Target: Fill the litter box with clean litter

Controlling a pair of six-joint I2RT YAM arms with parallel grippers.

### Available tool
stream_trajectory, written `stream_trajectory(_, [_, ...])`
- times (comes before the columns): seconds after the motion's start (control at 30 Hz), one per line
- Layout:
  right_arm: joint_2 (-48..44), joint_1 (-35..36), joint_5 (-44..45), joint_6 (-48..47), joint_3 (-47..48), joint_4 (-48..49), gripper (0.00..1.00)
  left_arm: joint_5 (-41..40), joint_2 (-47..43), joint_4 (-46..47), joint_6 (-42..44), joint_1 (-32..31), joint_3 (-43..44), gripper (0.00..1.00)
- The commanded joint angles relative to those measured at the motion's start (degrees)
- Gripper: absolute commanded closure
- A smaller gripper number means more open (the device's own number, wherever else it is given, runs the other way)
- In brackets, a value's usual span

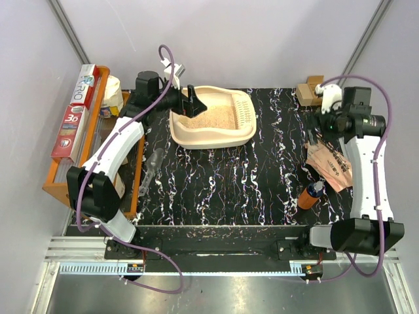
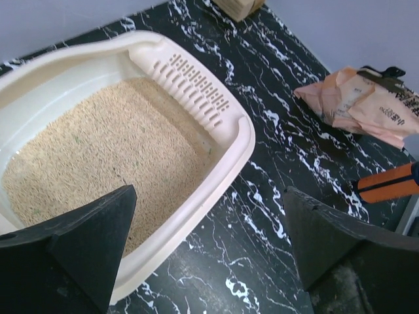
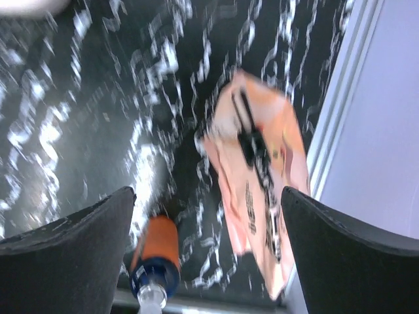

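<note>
The cream litter box (image 1: 243, 134) stands at the back left of the black marbled table, slotted grille toward the right. Pale tan clean litter (image 1: 213, 114) covers its floor (image 2: 111, 144). My left gripper (image 1: 194, 101) hovers open over the box's near-left rim (image 2: 216, 176), straddling rim and table, with nothing between its fingers (image 2: 208, 196). The crumpled pink-and-white bag (image 1: 332, 165) lies flat at the right edge. Above it hangs my right gripper (image 1: 322, 122), open and empty (image 3: 208, 193), with the bag (image 3: 262, 190) below it, blurred.
An orange bottle with a blue neck (image 1: 310, 195) lies near the bag (image 3: 157, 252). A cardboard box (image 1: 308, 90) sits at the back right. An orange wooden tray (image 1: 59, 180) with foil boxes (image 1: 75, 118) runs along the left, and a clear grey scoop lies beside it.
</note>
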Motion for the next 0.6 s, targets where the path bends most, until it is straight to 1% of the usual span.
stream_trajectory(0.0, [-2.28, -0.75, 13.35, -7.98, -8.47, -7.98, 0.04, 2.65, -1.91, 0.71, 0.62, -0.21, -1.9, 0.01])
stream_trajectory(0.17, [-1.41, -2.42, 19.6, -10.0, -15.34, -4.3, 0.07, 2.83, -2.26, 1.23, 0.1, -0.65, -2.87, 0.01])
stream_trajectory(0.33, [2.81, -5.23, 23.13, -12.02, -14.82, -0.25, 0.11, 3.18, -3.32, 1.67, 0.09, -1.44, -3.74, 0.01])
stream_trajectory(0.4, [3.77, -5.85, 23.04, -14.13, -14.47, 1.33, 0.15, 3.61, -3.93, 2.02, 0.09, -1.44, -4.53, 0.01])
stream_trajectory(0.47, [4.65, -6.11, 23.22, -16.23, -15.08, 2.13, 0.21, 3.79, -4.2, 2.29, 0.01, -1.53, -4.97, 0.01])
stream_trajectory(0.5, [6.23, -6.2, 23.13, -16.51, -15.08, 2.13, 0.28, 3.79, -4.29, 2.38, -0.08, -1.53, -5.32, 0.01])
stream_trajectory(0.57, [7.82, -6.55, 22.26, -16.6, -14.39, 1.95, 0.35, 3.97, -4.55, 2.55, -0.17, -1.44, -5.5, 0.01])
